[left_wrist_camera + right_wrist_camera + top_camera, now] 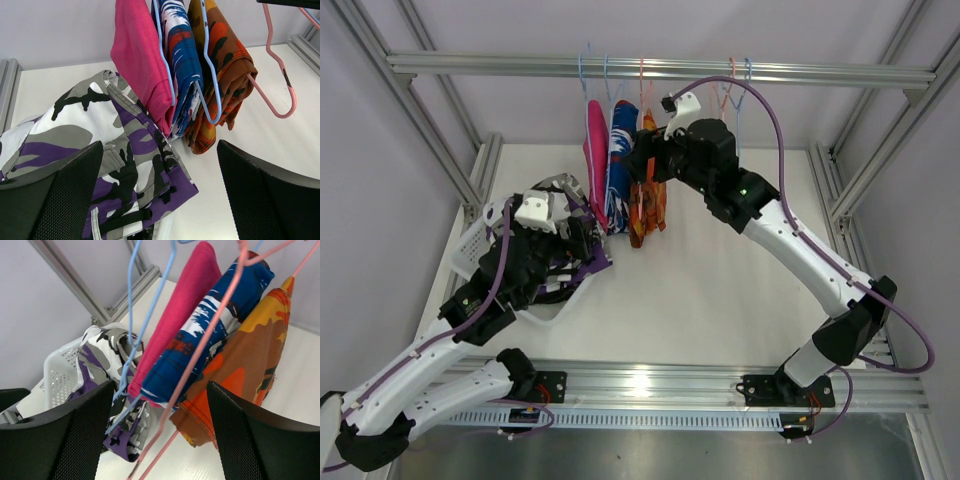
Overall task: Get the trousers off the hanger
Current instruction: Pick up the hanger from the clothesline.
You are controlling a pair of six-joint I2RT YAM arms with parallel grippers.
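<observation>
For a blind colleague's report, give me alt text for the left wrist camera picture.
Pink trousers, blue patterned trousers and orange trousers hang side by side on wire hangers, a pink hanger to their right. Purple camouflage trousers lie crumpled below, beyond the open left gripper.

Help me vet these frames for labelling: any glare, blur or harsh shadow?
Top external: soft, even light, one glare patch on the near rail, only faint shadows. Left wrist: purple camouflage trousers sharp, its own jaws dark and blurred in the bottom corners. Right wrist: pink hanger wire close to the lens looks soft, jaws dark, no glare.
</observation>
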